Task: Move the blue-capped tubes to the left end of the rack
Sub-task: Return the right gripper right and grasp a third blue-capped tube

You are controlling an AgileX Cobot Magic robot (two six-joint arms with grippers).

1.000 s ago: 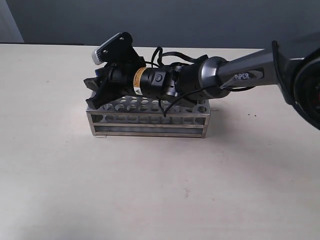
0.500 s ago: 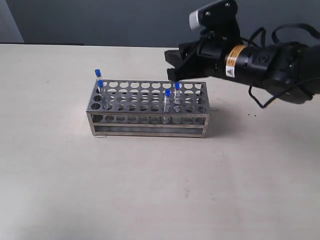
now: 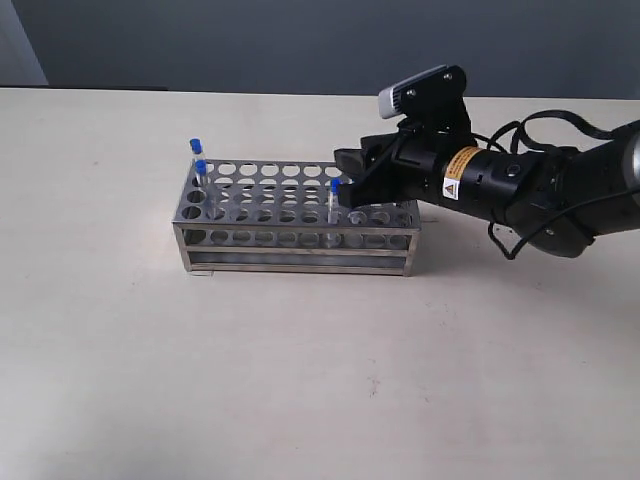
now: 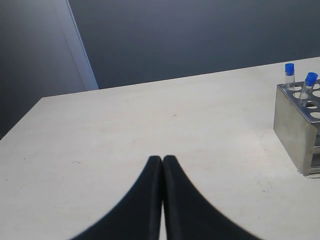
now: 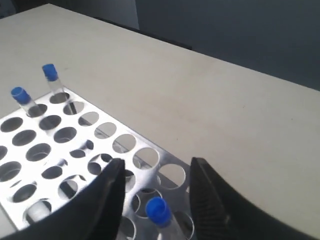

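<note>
The steel rack [image 3: 290,240] stands mid-table. Two blue-capped tubes [image 3: 195,147] [image 3: 200,166] stand in its left end; they also show in the left wrist view [image 4: 289,69] [image 4: 310,79] and the right wrist view [image 5: 49,71] [image 5: 20,94]. A third tube [image 3: 335,186] stands right of the middle, at my right gripper's [image 3: 348,178] fingertips. In the right wrist view a blue-capped tube [image 5: 157,210] stands between that open gripper's [image 5: 157,164] fingers, touching neither. The fourth tube is hidden. My left gripper [image 4: 162,159] is shut and empty, off the rack's [image 4: 292,125] left end.
The beige table [image 3: 300,380] carries only the rack. Most holes of the rack's top plate [image 5: 114,134] hold nothing. A dark wall runs behind the table's far edge [image 3: 200,88].
My right gripper left the rack's left end, rose and swung right, then came down over the right part of the rack. Two tubes now stand at the left end.
</note>
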